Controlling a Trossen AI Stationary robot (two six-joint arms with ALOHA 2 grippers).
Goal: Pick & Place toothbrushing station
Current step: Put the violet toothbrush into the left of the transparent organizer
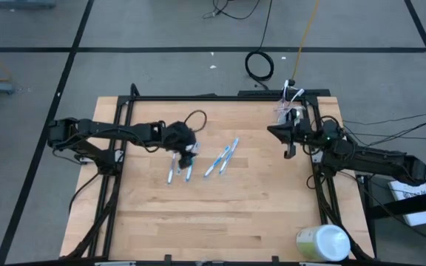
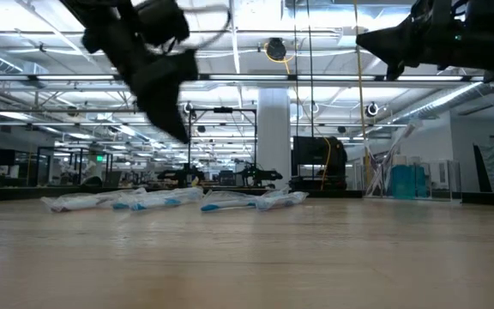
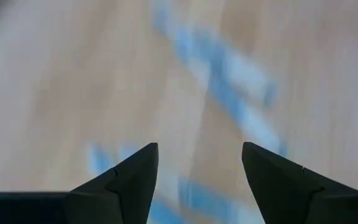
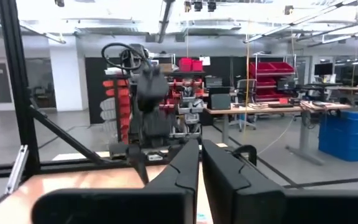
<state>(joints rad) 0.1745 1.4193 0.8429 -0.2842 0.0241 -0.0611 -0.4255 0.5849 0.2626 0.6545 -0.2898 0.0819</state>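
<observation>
Left pincer [image 1: 186, 157] hovers over toothbrushes [image 1: 221, 158]; right pincer [image 1: 288, 145] beside cup [image 1: 287, 112].

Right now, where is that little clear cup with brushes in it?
From above, the cup stands at the table's far right corner, just beyond the right gripper, well away from the toothbrushes lying mid-table.
</observation>
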